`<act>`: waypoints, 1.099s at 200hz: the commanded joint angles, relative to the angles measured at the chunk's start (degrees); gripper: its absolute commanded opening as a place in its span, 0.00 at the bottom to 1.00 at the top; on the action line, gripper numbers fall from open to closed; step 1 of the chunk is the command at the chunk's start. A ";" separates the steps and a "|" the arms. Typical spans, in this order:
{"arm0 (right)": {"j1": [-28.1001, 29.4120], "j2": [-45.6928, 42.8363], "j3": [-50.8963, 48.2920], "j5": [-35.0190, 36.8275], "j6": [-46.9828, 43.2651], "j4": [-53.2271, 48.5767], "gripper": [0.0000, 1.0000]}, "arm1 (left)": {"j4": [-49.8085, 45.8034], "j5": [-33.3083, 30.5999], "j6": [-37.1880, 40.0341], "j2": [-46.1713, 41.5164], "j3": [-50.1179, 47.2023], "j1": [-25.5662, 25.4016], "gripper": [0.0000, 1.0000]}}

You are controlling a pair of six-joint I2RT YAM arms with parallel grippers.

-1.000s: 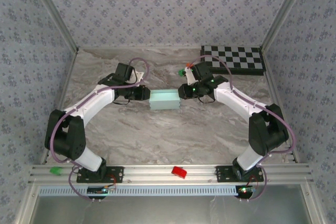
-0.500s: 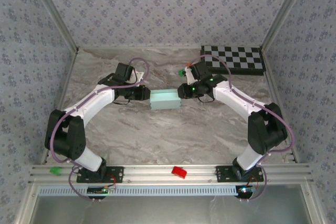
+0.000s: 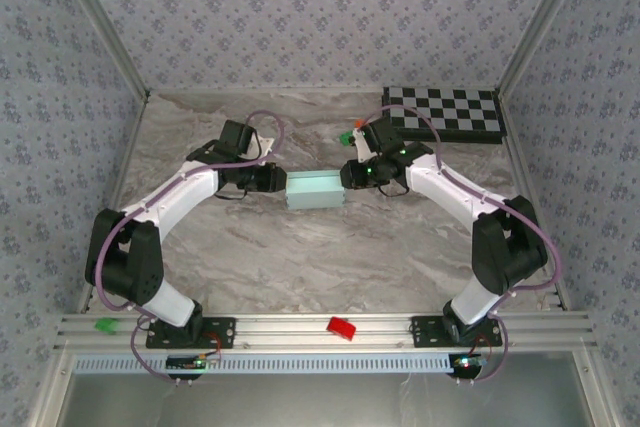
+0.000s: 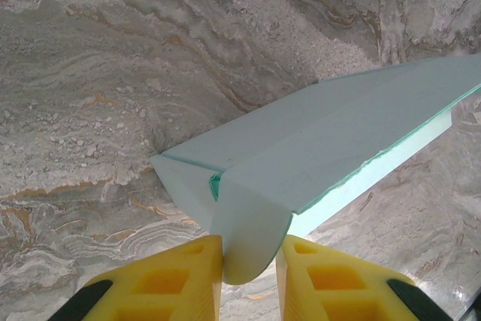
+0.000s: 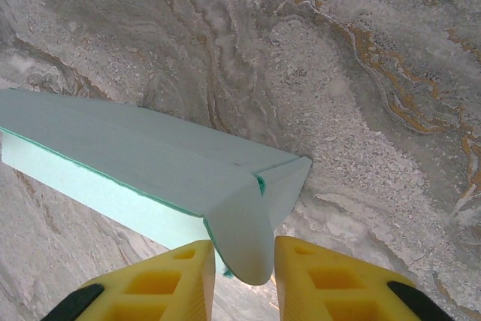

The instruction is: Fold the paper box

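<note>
With left hand [image 4: 248, 252], grasps 1 rounded end flap of the paper box [image 4: 338, 133] between 2 yellow fingers [image 4: 180, 280]. With right hand [image 5: 244, 252], grasps the opposite end flap in the same way. Holds the pale aqua box stretched between both hands, over the middle of the marble counter [image 3: 300, 257]. Contact with the counter not clear. Lies well apart from the checkerboard [image 3: 445, 112] at the far right.

No readable text, labels, brands or numbers, paper box [image 4: 338, 125] faces unmarked
</note>
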 commanded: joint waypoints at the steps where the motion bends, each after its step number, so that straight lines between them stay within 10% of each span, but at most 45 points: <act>1: -0.08 -0.36 0.54 0.45 -0.30 -1.72 0.25 | -1.53 0.10 0.80 -0.07 2.37 -0.57 0.25; 220: 0.06 1.07 2.58 -5.93 1.64 0.51 0.16 | -1.37 0.54 0.64 1.94 3.69 -1.89 0.15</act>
